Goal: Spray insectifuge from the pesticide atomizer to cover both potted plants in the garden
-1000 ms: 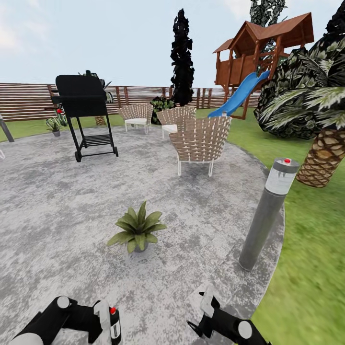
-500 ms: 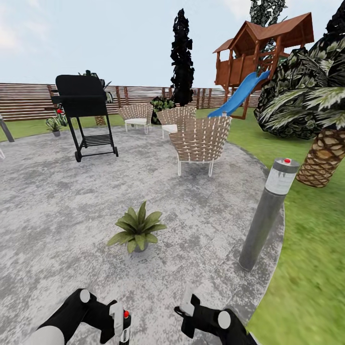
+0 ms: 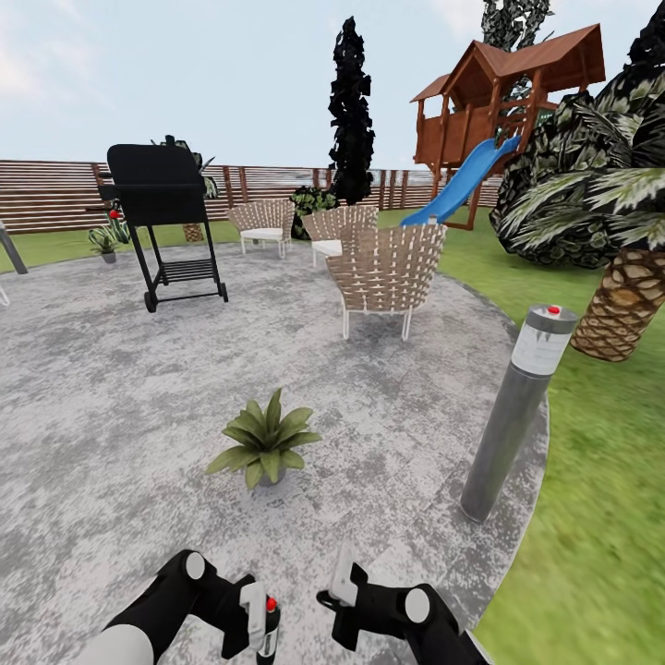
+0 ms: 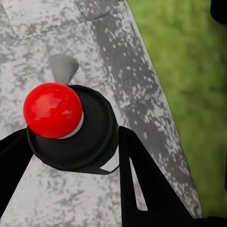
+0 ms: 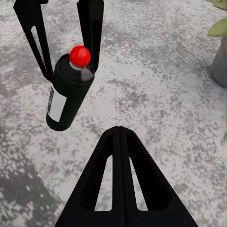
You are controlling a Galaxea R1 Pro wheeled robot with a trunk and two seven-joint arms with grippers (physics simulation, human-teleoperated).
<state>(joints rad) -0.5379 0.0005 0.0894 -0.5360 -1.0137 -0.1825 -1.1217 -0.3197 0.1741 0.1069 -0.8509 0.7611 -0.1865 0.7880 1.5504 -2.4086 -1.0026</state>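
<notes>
Right wrist view: pesticide atomizer clamped between our left gripper fingers, held above the patio; right gripper fingers pressed together, empty. Potted plant stands just beyond the atomizer. Risk, we judge: spraying from here undershoots, leaving leaves uncovered.

A home garden: round paved patio, lawn, slat fence, wicker chairs, a grill (plus a playhouse with slide).
</notes>
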